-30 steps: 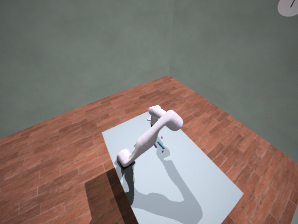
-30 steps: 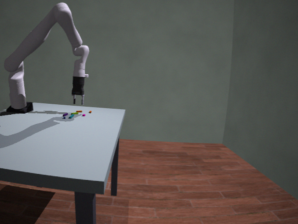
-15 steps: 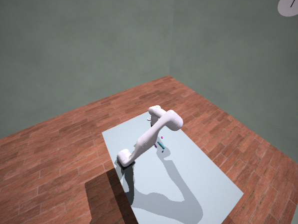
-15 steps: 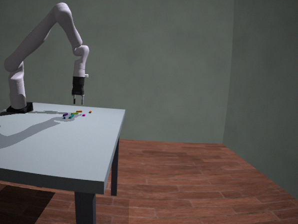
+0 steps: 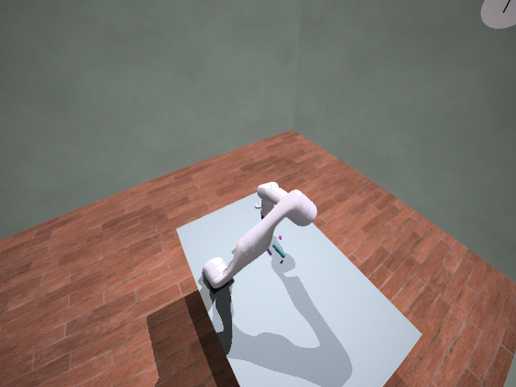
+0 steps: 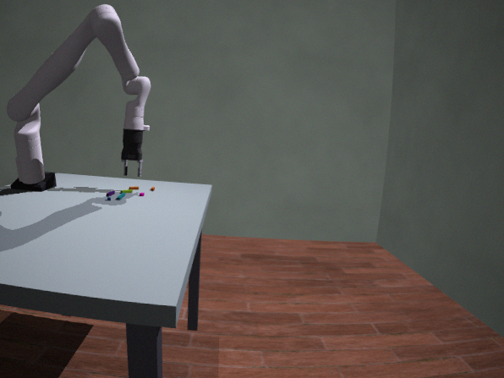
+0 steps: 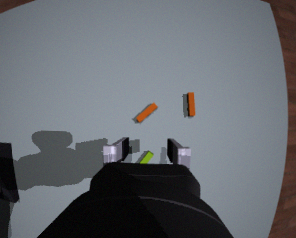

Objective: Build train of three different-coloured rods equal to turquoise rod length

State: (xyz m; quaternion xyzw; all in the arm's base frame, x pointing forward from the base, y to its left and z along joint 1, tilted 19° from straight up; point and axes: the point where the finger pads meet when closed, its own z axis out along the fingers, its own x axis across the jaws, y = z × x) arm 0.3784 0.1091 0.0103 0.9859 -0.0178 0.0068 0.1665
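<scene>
My gripper [image 6: 132, 172] [image 7: 148, 146] is open and empty, hanging a little above the table over the cluster of rods. In the wrist view the lime rod [image 7: 146, 156] [image 6: 126, 191] shows between the fingers, below them on the table. Two orange rods [image 7: 146, 113] [image 7: 190, 104] [image 6: 134, 188] [image 6: 152, 189] lie beyond it. The turquoise rod [image 5: 279, 251] [image 6: 121, 195] lies flat, with the purple rod [image 5: 269, 252] [image 6: 110, 193], the small blue rod [image 5: 281, 261] [image 6: 108, 199] and the magenta rod [image 5: 280, 236] [image 6: 141, 194] near it. In the top view the arm hides my gripper.
The pale table [image 5: 346, 302] [image 6: 106, 249] [image 7: 124, 46] stands on a wooden floor. The arm's base [image 6: 33, 183] [image 5: 216, 276] sits partway along the table's long edge. The rods lie close to the table's far edge.
</scene>
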